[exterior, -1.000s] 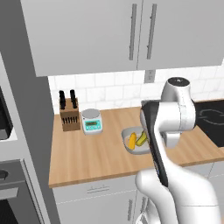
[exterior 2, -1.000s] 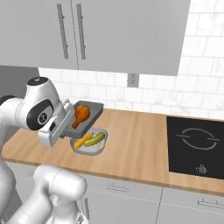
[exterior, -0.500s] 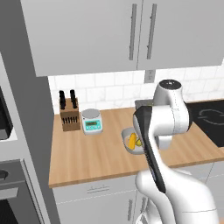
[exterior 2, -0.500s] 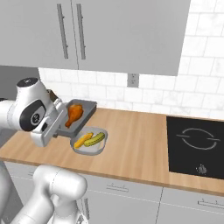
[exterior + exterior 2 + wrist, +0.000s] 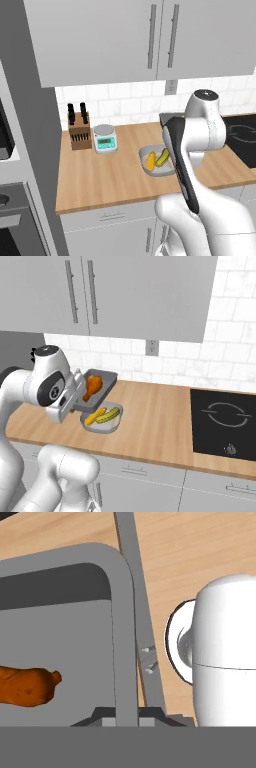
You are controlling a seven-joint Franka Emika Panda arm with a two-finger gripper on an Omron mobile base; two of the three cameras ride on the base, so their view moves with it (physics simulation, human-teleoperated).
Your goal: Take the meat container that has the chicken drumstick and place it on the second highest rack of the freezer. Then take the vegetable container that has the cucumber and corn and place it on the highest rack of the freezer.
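While the gripper [image 5: 128,714] stays clamped on the rim of the meat container [image 5: 104,377], chicken drumstick [image 5: 92,387] inside, the tray hangs above the counter [image 5: 150,421]. Vegetable bowl [image 5: 114,425] sits at its 5 o'clock. Step 1 underway; next: carry to the freezer, tray level.

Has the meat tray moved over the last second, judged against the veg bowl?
Barely. The meat tray, clamped in the gripper, has stayed up-left of the bowl in the right base view.
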